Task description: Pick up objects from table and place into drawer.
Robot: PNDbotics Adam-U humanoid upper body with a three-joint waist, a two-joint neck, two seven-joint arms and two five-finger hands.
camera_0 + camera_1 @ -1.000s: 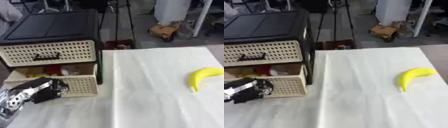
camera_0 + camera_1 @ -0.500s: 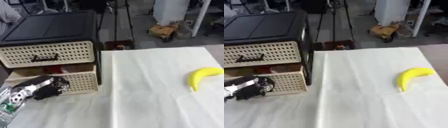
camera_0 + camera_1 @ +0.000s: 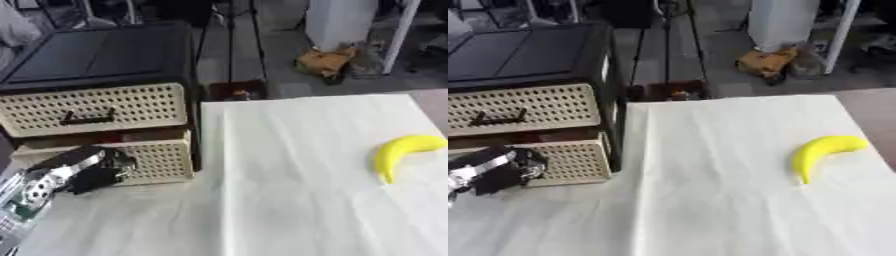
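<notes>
Left hand [image 3: 83, 170] low at the near left, against the front of the lower drawer [image 3: 162, 160] of the drawer unit [image 3: 96, 75]; fingers curled, knuckles toward the perforated cream panel, nothing visibly held (whether the fingertips hook a handle cannot be told, hidden behind the hand itself); silver and black forearm running off the lower left corner. Lower drawer nearly flush with the unit, only a thin dark gap with a trace of red showing above its front edge. Upper drawer [image 3: 92, 107] closed, its dark handle [image 3: 87, 118] plain in the middle of the panel. Black top and black frame around both drawers; unit standing at the far left on the white cloth [image 3: 289, 200] covering the table.

Banana [image 3: 402, 152] lying on the cloth at the far right, well apart from the drawers, curved with its tip pointing toward the near edge; nothing between it and the unit but bare wrinkled cloth. Right hand nowhere in either view.

Beyond the table edge: a small dark box [image 3: 236, 91] on the floor just behind the cloth; tripod legs [image 3: 229, 40] rising above it; a tan bag-like heap [image 3: 325, 62] beside a white cabinet [image 3: 341, 22].
</notes>
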